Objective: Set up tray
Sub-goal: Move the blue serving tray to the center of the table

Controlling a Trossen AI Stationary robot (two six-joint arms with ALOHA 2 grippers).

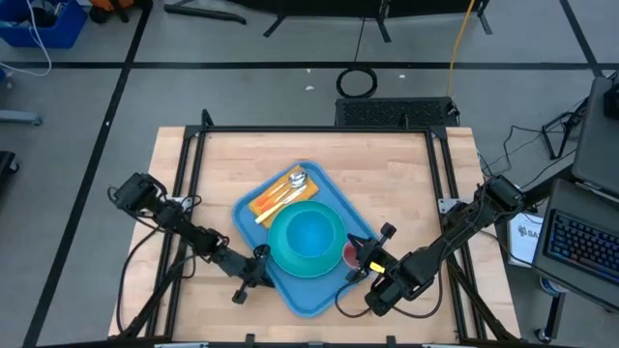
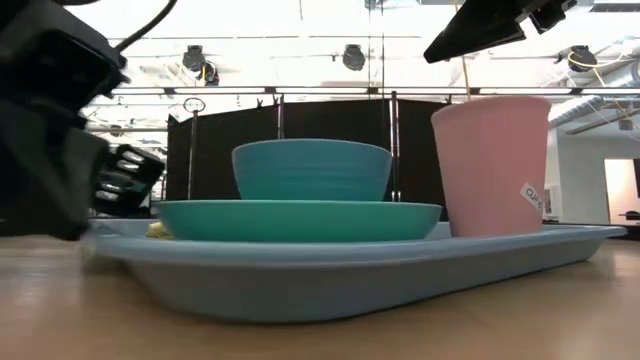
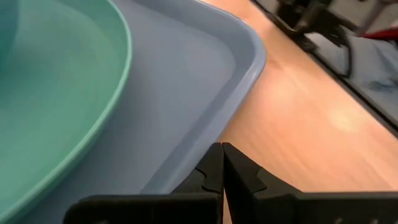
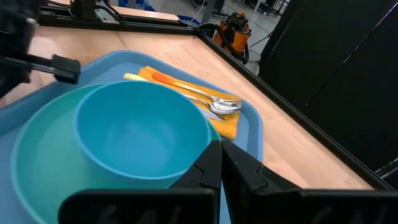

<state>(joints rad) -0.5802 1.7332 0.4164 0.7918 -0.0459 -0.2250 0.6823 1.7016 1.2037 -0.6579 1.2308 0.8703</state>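
Note:
The light-blue tray (image 1: pixel 302 296) lies slantwise on the wooden table. On it stands a turquoise plate (image 1: pixel 280 257) with a blue bowl (image 1: pixel 309 235) inside. An orange napkin (image 1: pixel 265 204) with a fork and spoon (image 1: pixel 291 184) lies at the tray's far end. A pink cup (image 2: pixel 490 165) stands to the right of the plate. My left gripper (image 1: pixel 259 267) is shut, low at the tray's near-left rim. My right gripper (image 4: pixel 221 151) is shut and hovers above the cup and plate, touching nothing. My left gripper has its shut fingertips (image 3: pixel 222 154) at the outer side of the tray's rim (image 3: pixel 205 134), on the near-left long side, short of the near corner. The fingers come slanting down from the table's left. The tray lies flat on the table. Whether the tips press the rim, I cannot tell.
Black frame rails (image 1: pixel 192 193) run along the table's left and right sides (image 1: pixel 441 184). Bare wood (image 1: pixel 319 145) lies beyond the tray's far end and in front of it (image 2: pixel 300 335). A keyboard (image 1: pixel 580 242) sits off the table at the right.

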